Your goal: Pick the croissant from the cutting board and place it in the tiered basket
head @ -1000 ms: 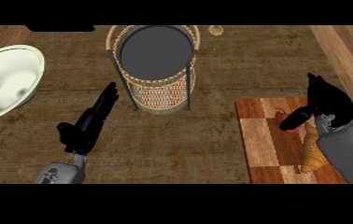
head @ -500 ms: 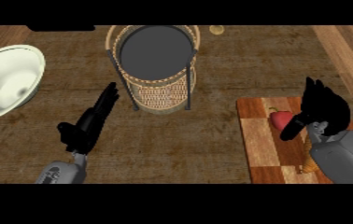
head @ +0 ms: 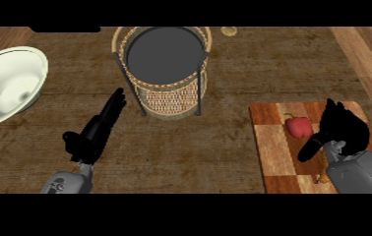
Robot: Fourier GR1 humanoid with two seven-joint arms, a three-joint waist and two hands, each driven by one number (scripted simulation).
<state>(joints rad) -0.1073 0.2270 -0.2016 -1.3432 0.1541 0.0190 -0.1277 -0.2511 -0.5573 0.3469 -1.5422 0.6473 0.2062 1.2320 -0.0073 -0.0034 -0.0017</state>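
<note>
The croissant (head: 320, 179) shows only as a small orange sliver on the checkered cutting board (head: 271, 146) at the right; my right forearm covers the rest. My right hand (head: 343, 131) hovers over the board's right half with its fingers fairly straight and its thumb stuck out to the left, holding nothing. The tiered basket (head: 166, 96), wicker with a dark round top tray, stands at the upper middle. My left hand (head: 97, 129) rests open at the lower left, fingers pointing up toward the basket.
A red bell pepper (head: 298, 126) lies on the board just left of my right hand. A white bowl (head: 16, 82) sits at the left edge. A small yellowish object (head: 229, 31) lies behind the basket.
My right hand has drawn back toward the lower edge over the board. Its forearm now hides most of the croissant, and the pepper is uncovered. The left hand has not moved.
</note>
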